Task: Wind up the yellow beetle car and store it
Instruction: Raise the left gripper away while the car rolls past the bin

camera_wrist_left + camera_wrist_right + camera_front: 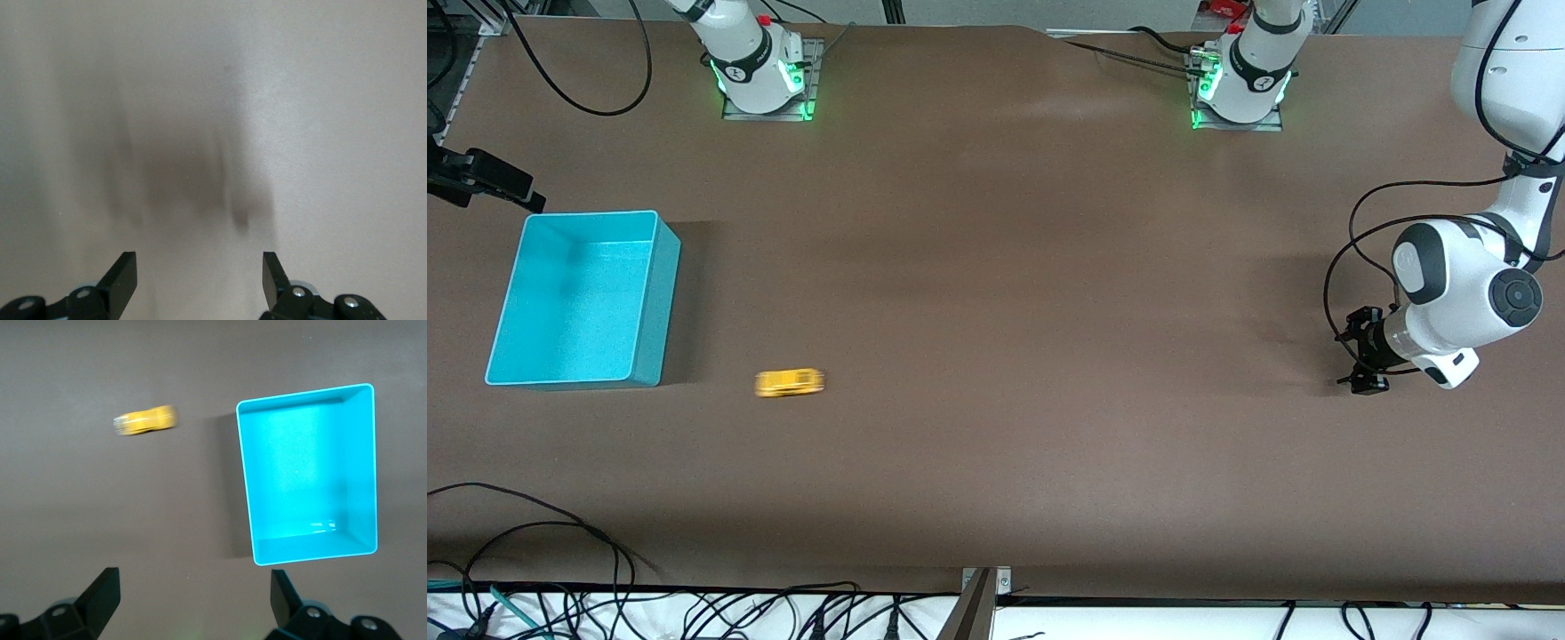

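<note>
The yellow beetle car (790,383) stands on the brown table beside the turquoise bin (655,311), toward the right arm's end; it looks streaked. The right wrist view shows the car (145,421) and the empty bin (304,394) from high above. My right gripper (193,583) is open and empty, over bare table next to the bin. My left gripper (1353,352) is open and empty, low over the table at the left arm's end, well away from the car. The left wrist view shows its fingers (124,270) spread over bare table.
A black bracket-like part (482,176) juts in at the table edge just above the bin. Cables (534,533) lie along the table edge nearest the front camera. The two arm bases (763,71) stand along the table's top edge.
</note>
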